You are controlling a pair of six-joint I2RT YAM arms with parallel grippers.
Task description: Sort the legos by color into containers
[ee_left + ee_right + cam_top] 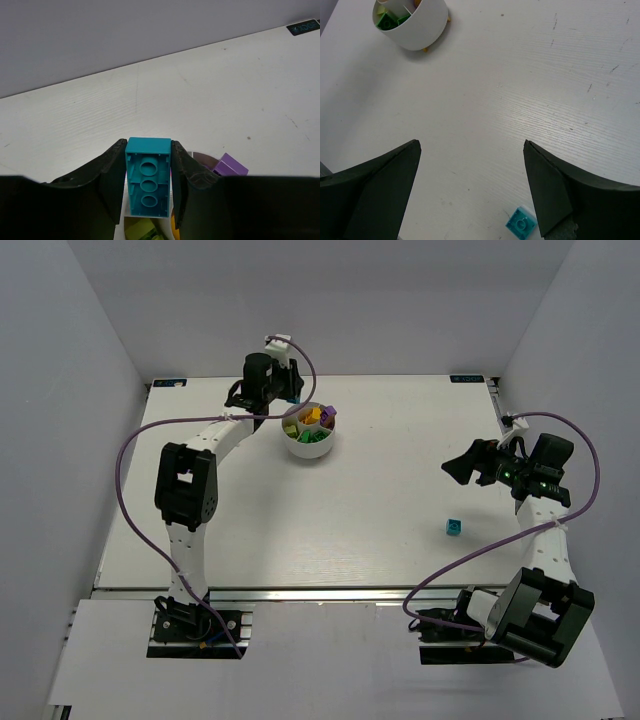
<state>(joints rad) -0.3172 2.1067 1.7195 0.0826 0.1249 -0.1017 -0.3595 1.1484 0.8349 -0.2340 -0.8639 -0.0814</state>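
My left gripper [148,160] is shut on a cyan lego brick [148,178], its hollow underside toward the camera, held just above the round white divided bowl [311,448]. In the top view the left gripper [284,398] sits at the bowl's far-left rim. The bowl holds green, lime, purple and yellow-orange legos [312,422]; a purple brick [229,165] and a lime one [139,230] show under the fingers. My right gripper [471,150] is open and empty above the table. A small cyan lego [522,222] lies just below it, also seen in the top view [453,527].
The bowl also shows at the far upper left of the right wrist view [415,22]. The table's back edge carries a small dark label [303,27] at the right.
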